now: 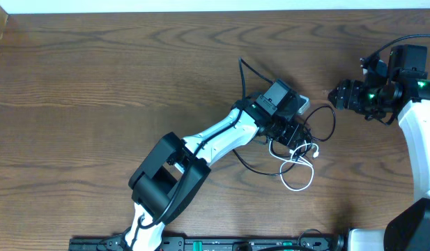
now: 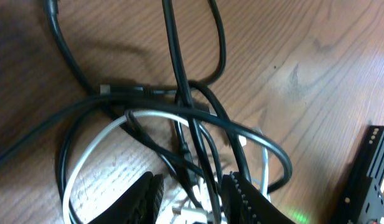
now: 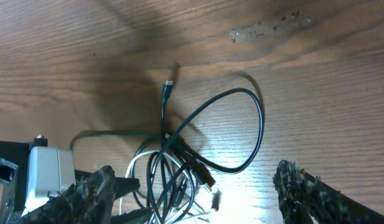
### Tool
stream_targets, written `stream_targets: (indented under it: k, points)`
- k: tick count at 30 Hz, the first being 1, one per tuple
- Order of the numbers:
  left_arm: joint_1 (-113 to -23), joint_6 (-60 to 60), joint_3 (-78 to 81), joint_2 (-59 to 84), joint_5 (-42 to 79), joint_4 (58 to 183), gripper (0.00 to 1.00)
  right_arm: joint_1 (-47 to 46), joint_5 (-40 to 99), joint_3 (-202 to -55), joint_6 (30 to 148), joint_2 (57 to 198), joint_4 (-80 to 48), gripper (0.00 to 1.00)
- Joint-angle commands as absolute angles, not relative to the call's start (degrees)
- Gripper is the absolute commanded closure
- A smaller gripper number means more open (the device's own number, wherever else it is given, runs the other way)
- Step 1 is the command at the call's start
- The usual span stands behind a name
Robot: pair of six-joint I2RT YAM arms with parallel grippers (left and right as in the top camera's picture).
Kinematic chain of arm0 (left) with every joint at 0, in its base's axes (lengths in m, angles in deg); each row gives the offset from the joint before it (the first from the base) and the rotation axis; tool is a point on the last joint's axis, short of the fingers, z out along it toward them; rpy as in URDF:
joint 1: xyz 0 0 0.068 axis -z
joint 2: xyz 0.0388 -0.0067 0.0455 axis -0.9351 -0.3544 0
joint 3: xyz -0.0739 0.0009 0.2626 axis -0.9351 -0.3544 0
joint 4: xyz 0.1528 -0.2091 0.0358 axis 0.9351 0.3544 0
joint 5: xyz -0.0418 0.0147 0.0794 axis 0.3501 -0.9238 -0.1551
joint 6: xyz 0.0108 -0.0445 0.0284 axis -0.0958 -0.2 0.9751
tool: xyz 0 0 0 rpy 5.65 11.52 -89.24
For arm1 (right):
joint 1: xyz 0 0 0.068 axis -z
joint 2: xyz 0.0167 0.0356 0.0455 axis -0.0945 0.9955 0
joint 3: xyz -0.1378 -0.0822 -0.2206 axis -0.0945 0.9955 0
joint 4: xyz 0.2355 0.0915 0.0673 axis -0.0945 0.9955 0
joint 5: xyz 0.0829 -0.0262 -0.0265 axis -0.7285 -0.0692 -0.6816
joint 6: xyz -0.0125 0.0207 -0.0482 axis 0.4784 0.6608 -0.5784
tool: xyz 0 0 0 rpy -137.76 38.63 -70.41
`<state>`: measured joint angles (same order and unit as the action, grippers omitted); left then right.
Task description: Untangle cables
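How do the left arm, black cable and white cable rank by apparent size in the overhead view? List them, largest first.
1. Left arm, by far the largest.
2. Black cable, spreading wider than the white.
3. White cable, a small loop; part lies in the tangle, so its full extent is unsure.

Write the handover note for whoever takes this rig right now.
Left gripper: down on the tangle, jaws partly open astride several strands; no firm grip shows.
Right gripper: wide open, empty, hovering to the side of the pile.
Cables: black cable and white cable lie in one knot on the table, right of centre. One black loop and a plug end stick out; a white loop trails toward the front edge.
Done: nothing separated.
Left: probably take a free end or loop, draw the two apart and lay them separately.
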<state>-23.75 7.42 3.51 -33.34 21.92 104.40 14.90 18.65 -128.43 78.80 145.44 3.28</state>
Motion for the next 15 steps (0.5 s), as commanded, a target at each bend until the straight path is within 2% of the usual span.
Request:
stream_targets:
  k: [1, 9, 15]
  points:
    - [-24.1, 7.0, 4.1, -34.4, 21.6, 103.5, 0.64, 15.2, 18.1, -129.1, 78.0, 145.1, 3.4, 0.22]
    - [-24.2, 7.0, 4.1, -34.3, 29.2, 100.9, 0.62, 15.2, 18.1, -129.0, 78.0, 145.1, 3.6, 0.21]
    - [-23.6, 7.1, 4.1, -35.5, 24.1, 101.7, 0.62, 15.2, 18.1, -129.0, 78.0, 145.1, 3.6, 0.21]
